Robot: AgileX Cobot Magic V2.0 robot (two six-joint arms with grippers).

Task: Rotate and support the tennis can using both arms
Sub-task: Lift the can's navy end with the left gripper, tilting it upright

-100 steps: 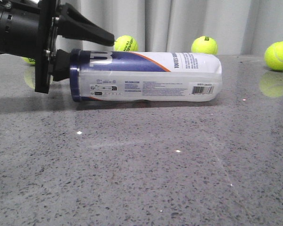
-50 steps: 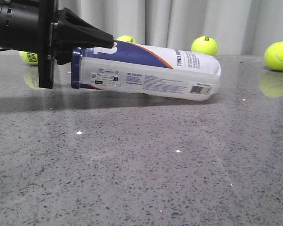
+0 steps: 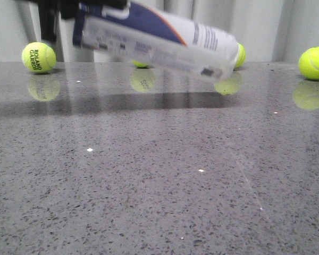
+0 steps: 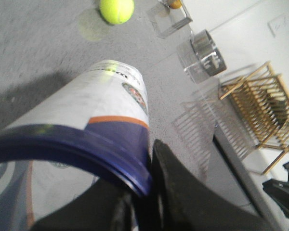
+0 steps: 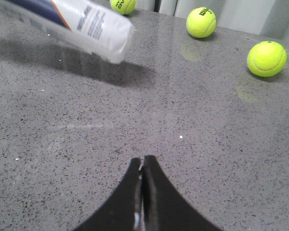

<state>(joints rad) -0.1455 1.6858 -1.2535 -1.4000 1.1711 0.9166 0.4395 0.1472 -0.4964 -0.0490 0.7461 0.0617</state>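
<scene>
Nearest the front cam, grey speckled counter (image 3: pixel 159 180) w/ nothing standing on it up close. Above its far half hangs the tennis can (image 3: pixel 154 40), fully off the surface, lying near-horizontal & tilted: navy rim end high at the robot's left, base end lower toward the right, shadow on the counter under it. Can is blurred; contents can't be made out through the label or clear wall. Left gripper (image 4: pixel 142 211) is clamped on the can's navy rim, one finger (image 4: pixel 183 192) outside the wall, the other appearing to sit inside the mouth; in front view it's mostly cut off by the frame's top edge. Right gripper (image 5: pixel 142 192) is held well above bare counter, fingers pressed together w/ just a hairline seam, holding nothing & touching nothing, well apart from the can's base end (image 5: pixel 116 41). Further back, tennis balls sit along the counter's far edge: one marked Roland Garros (image 3: pixel 39 57) far left, one behind the can's middle (image 3: pixel 141 64), one partly hidden by its base (image 3: pixel 239 54), one far right (image 3: pixel 314 63). Pale curtain (image 3: pixel 266 26) behind all.
</scene>
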